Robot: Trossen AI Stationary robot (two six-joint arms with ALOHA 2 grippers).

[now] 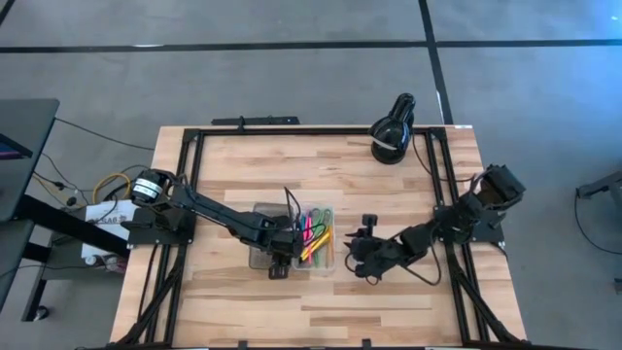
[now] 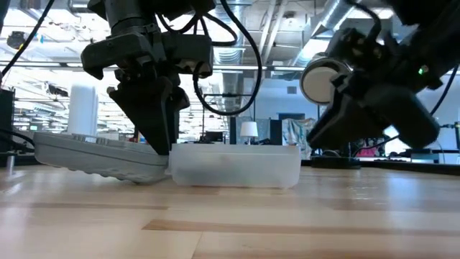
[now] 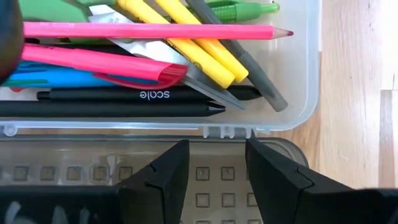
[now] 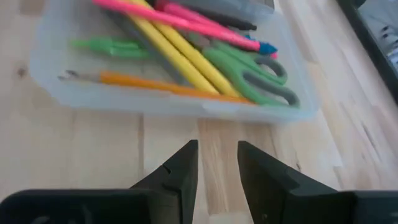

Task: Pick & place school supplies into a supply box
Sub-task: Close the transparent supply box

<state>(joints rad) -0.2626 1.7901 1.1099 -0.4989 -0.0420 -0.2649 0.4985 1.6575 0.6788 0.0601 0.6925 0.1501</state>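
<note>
The supply box stands mid-table, a clear tray with its grey dotted lid folded open toward the table's left. In it lie the school supplies: a pink pencil, yellow markers, black pens, green scissors and an orange pencil. My left gripper points steeply down over the lid next to the hinge, open, with nothing between its fingers. My right gripper is open over bare wood just right of the tray, slanting toward it. My left gripper comes down from above with its fingertips at the lid's hinge side. I cannot tell whether they touch the lid or stand just above it.
A black round lamp-like object stands at the far right corner. Black frame rails run along the table's sides, and cables trail from both arms. Bare wood stretches toward the near edge.
</note>
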